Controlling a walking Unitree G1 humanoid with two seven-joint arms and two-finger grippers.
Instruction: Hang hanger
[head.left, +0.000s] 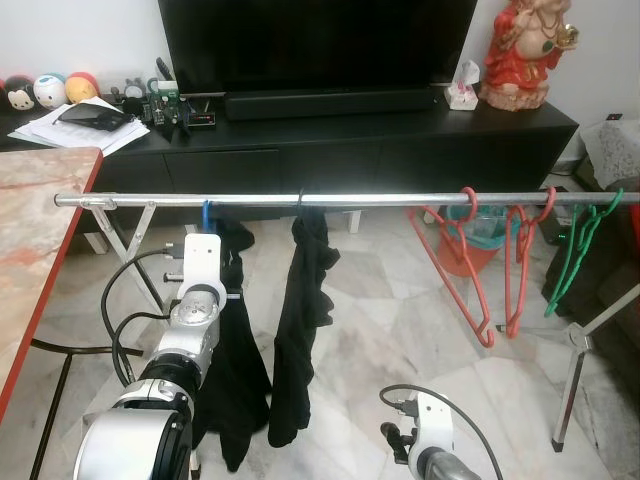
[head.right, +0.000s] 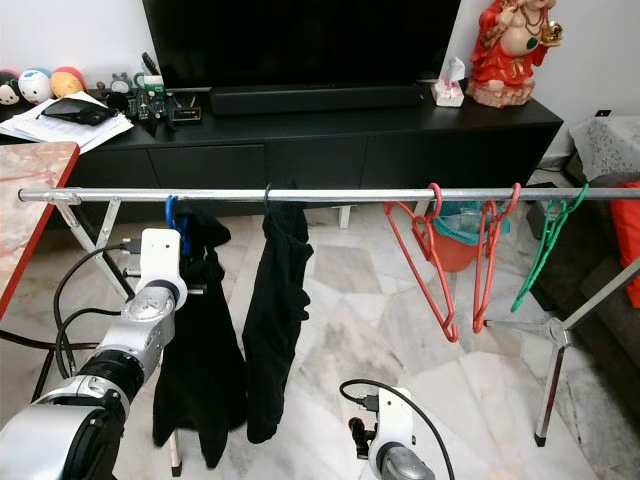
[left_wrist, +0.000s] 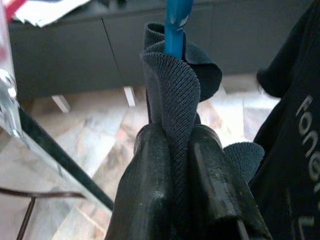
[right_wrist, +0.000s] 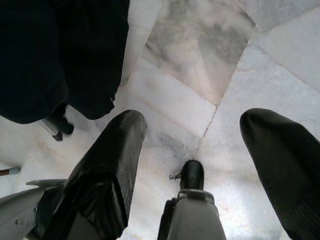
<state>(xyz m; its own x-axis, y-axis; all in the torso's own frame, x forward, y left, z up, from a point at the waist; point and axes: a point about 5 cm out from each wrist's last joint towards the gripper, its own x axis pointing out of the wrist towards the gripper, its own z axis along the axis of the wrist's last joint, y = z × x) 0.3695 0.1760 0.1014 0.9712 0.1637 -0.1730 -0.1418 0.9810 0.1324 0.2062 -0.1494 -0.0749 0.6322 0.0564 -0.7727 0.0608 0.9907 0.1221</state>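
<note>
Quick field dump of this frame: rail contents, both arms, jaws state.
rail: silver metal rail across the room
left arm: left gripper raised just under the rail, jaws shut on dark ribbed cloth hanging on a blue plastic hanger hooked on the rail
next along: black garment hanging
far end: two red plastic hangers, green plastic hanger, bare
right arm: right gripper low over marble floor, jaws open

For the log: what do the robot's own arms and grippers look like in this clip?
Both arms are silver metal with rounded, segmented joints. The left arm ends in a white wrist block, with black cables looping beside it. The right arm has a white wrist housing and one black cable arching over it. The left gripper and right gripper each have two long, glossy black fingers with rounded tips.
</note>
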